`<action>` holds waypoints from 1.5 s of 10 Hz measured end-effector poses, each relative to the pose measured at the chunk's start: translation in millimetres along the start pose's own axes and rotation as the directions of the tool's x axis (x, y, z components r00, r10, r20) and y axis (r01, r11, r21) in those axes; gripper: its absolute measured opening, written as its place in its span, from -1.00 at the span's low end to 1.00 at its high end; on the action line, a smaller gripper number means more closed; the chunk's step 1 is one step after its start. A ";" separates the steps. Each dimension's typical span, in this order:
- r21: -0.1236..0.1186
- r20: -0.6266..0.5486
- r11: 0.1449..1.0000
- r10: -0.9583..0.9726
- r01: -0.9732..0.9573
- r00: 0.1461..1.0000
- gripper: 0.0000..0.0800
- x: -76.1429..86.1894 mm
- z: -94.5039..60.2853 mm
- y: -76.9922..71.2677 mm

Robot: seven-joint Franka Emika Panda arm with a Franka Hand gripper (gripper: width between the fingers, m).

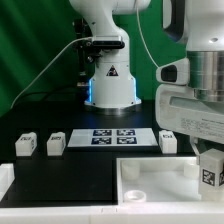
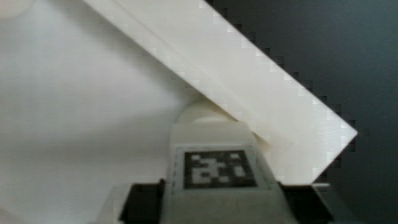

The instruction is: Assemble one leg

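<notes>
You've got three spare legs on the black table: two at the exterior view's left (image 1: 25, 144) (image 1: 55, 143), one (image 1: 168, 141) just right of the marker board (image 1: 112, 136). The robot base (image 1: 110, 82) sits behind the board. The white tabletop (image 1: 150, 185) fills the near right corner, with a round hole (image 1: 136, 195) in it near its left rim.

The gripper (image 1: 211, 158) hangs over the tabletop's right side, fingers pinching the leg (image 1: 211, 168). The leg is a small white block, its black-and-white tag facing the camera. In the wrist view the leg (image 2: 217, 160) sits between the pads, its tip close to the tabletop's raised rim (image 2: 249, 75). You can't tell whether it touches.
</notes>
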State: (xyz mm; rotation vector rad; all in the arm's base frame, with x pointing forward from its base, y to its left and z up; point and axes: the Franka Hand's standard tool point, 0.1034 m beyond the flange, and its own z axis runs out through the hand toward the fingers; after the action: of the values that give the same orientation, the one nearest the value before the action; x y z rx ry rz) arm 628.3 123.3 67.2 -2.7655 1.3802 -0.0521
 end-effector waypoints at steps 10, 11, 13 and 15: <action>0.029 0.097 0.529 0.843 -0.848 0.529 -0.02 3.3 2.8 -0.5; 0.028 0.097 0.530 0.842 -0.847 0.530 0.32 2.9 3.3 -0.4; 0.027 0.096 0.531 0.842 -0.847 0.531 0.57 2.7 4.1 -0.1; 0.048 0.109 0.546 0.829 -0.836 0.548 0.61 -1.9 -0.5 -2.4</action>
State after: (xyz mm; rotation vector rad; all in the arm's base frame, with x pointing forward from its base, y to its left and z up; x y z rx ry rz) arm 629.1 126.3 67.8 -1.7072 2.4235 0.0259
